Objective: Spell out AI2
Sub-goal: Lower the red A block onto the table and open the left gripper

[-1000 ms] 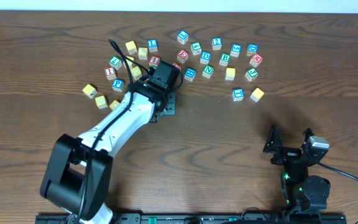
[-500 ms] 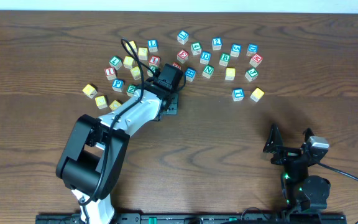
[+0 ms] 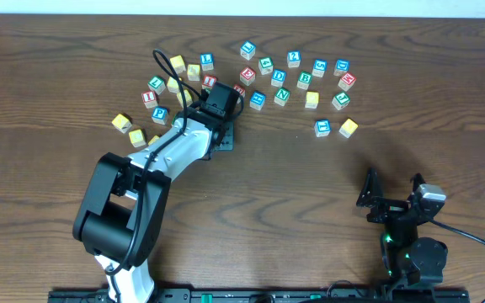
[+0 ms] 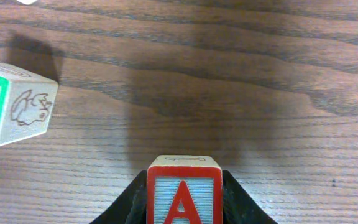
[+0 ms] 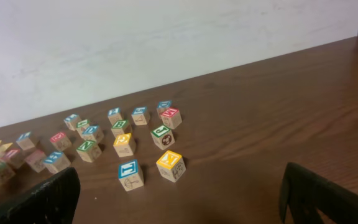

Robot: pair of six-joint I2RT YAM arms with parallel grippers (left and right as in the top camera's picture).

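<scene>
The left pincer [image 4: 184, 200] is clamped on the red "A" cube [image 4: 183, 183], which sits squarely between its two fingers. Bare bench [image 4: 260, 93] lies ahead, and a green-edged cube [image 4: 14, 102] stands ahead to its left. The right pincer [image 5: 179, 196] gapes wide, empty.

Left arm [image 3: 171, 147] extended, left fingers [image 4: 128, 202] clamped, right fingers [image 5: 45, 199] spread

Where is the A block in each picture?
Overhead: hidden under the left gripper, upper left of centre.
Left wrist: bottom middle, A block between the fingers.
Right wrist: cannot pick it out.
Shared: yellow block, lower right of the blocks overhead, nearest in right wrist.
</scene>
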